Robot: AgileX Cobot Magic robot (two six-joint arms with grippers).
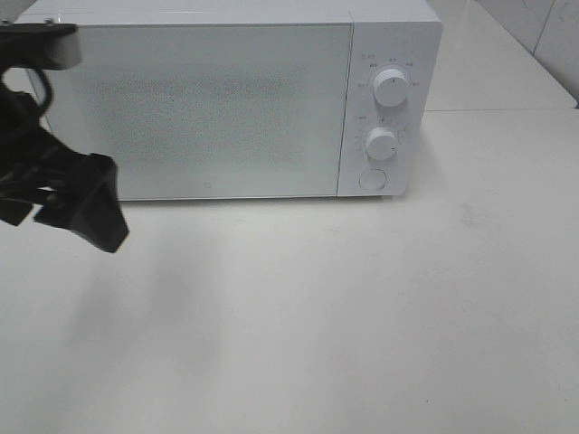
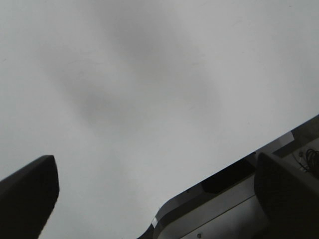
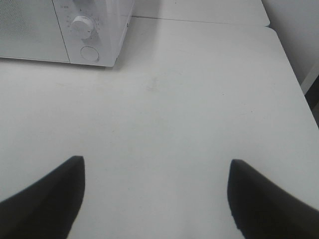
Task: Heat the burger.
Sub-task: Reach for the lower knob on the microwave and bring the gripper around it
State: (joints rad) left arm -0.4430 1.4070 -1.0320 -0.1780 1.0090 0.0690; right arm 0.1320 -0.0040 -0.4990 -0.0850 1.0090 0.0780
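Burger shows in no view; perhaps it sits behind the boxy white microwave's (image 1: 208, 108) closed speckled door. Left gripper (image 2: 155, 162) and right gripper (image 3: 155, 162) both gape empty. Next, I'd judge, press the round door button (image 1: 372, 179) squarely. Only the high camera shows the upper dial (image 1: 392, 87).

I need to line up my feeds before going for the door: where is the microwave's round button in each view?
Exterior high: the round button sits at the lower right corner of the microwave front, under two knobs.
Left wrist: not in it; no part of the microwave shows.
Right wrist: the round button is on the microwave's front corner, across the bare tabletop.
Shared landmark: the lower knob, directly above the button in both.
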